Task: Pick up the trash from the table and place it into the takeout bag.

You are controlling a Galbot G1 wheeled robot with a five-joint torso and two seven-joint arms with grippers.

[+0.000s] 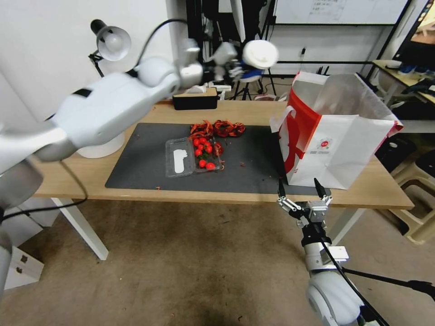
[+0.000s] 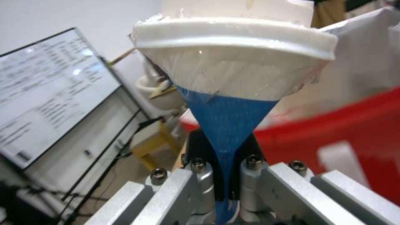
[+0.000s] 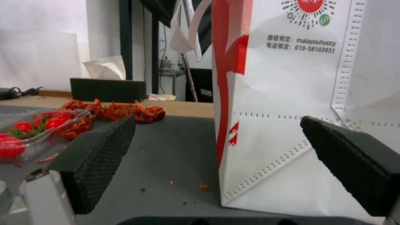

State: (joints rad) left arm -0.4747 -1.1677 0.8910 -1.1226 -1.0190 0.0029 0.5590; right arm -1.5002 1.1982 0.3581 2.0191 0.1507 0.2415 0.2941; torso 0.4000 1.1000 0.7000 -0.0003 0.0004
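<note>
My left gripper (image 1: 231,68) is raised above the table's far edge, left of the takeout bag's open top. It is shut on a piece of trash, a white paper cup (image 1: 257,56) with a blue logo and a white lid. In the left wrist view the fingers (image 2: 250,175) pinch the cup's squashed blue wall (image 2: 225,125), and the bag's red side (image 2: 358,140) lies just beyond. The takeout bag (image 1: 337,136) stands upright on the right of the table (image 1: 90,174). My right gripper (image 1: 299,186) hangs open at the table's front edge, before the bag (image 3: 283,93).
On the dark mat (image 1: 145,167) lie an open clear box of cherry tomatoes (image 1: 195,156) and a heap of red shells (image 1: 217,129). A black tissue box (image 1: 195,100) stands at the back edge. A desk lamp (image 1: 111,43) stands at the left.
</note>
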